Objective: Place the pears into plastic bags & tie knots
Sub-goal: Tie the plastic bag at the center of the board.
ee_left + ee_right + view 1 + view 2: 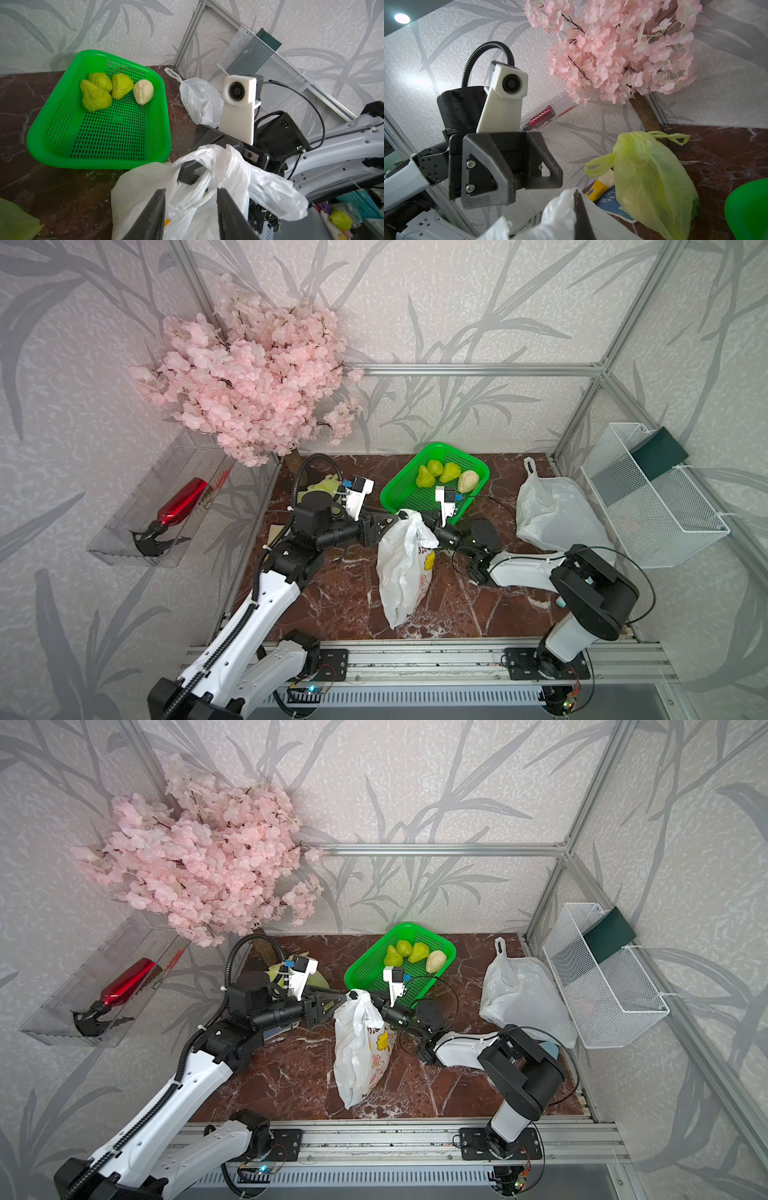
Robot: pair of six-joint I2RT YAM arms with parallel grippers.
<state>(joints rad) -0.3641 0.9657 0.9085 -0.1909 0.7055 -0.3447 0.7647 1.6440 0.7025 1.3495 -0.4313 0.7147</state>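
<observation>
pinching white bag (399,572), right gripper (419,521) sits beside basket (409,493) edge.

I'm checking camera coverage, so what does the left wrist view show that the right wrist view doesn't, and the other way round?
Only the left wrist: four pears in the green basket, the far white bag, the wire rack. Only the right wrist: the blossoms, the red bottle. Both: the middle white bag, the table, the basket (only its edge in the right wrist), the yellow-green bag (just a corner in the left wrist).
</observation>
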